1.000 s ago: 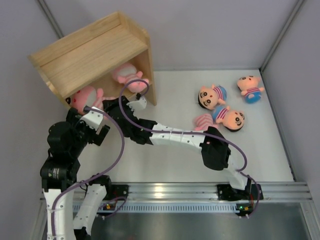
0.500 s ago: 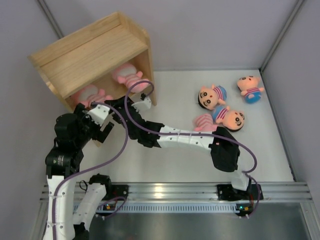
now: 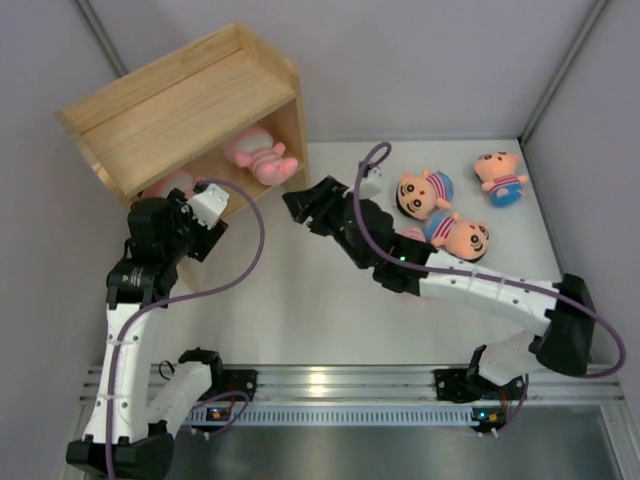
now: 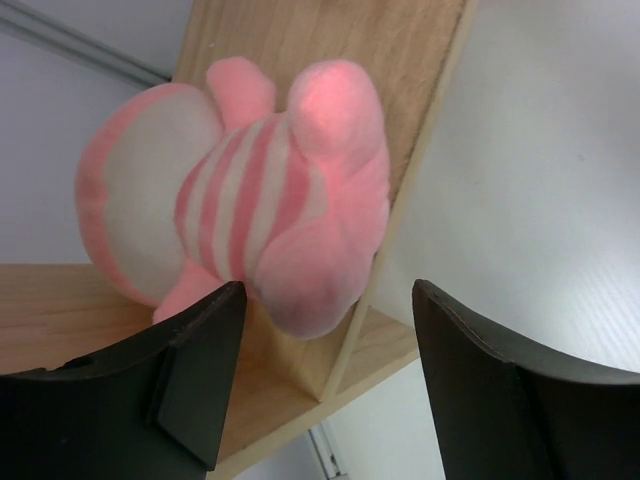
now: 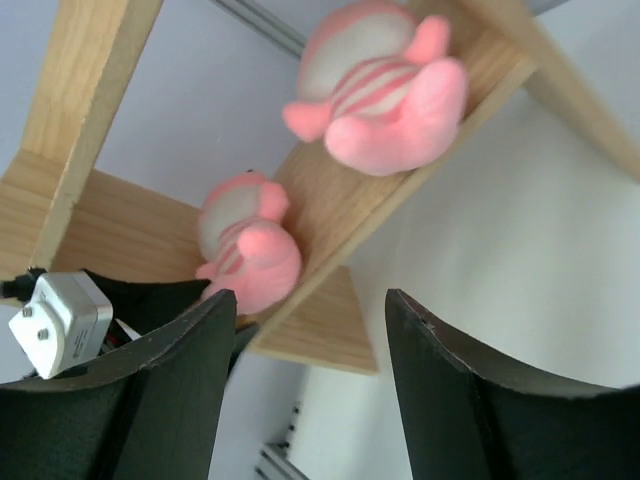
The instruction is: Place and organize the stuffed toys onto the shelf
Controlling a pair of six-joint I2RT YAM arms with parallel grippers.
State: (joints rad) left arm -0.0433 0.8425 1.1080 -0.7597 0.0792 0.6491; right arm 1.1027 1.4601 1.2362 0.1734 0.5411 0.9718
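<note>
The wooden shelf (image 3: 180,100) stands at the back left. Two pink striped stuffed toys lie on its lower tier: one to the right (image 3: 258,155), one to the left (image 3: 168,185), half hidden by my left arm. My left gripper (image 3: 200,215) is open just in front of that left toy (image 4: 250,200), touching nothing. My right gripper (image 3: 295,205) is open and empty, off the shelf's right front corner; it sees both toys (image 5: 385,90) (image 5: 245,245). Three dolls (image 3: 424,192) (image 3: 500,176) (image 3: 460,237) lie on the table at right. A third pink toy (image 3: 410,233) peeks from behind my right arm.
The shelf's side panel (image 4: 420,150) stands right of the left toy. My right arm stretches across the table's middle, from its base at the front right. Grey walls close in the table at the back and on both sides.
My right gripper has drawn back out of the shelf to the right. My left gripper has moved down toward the left pink toy, and its jaws have narrowed a little.
</note>
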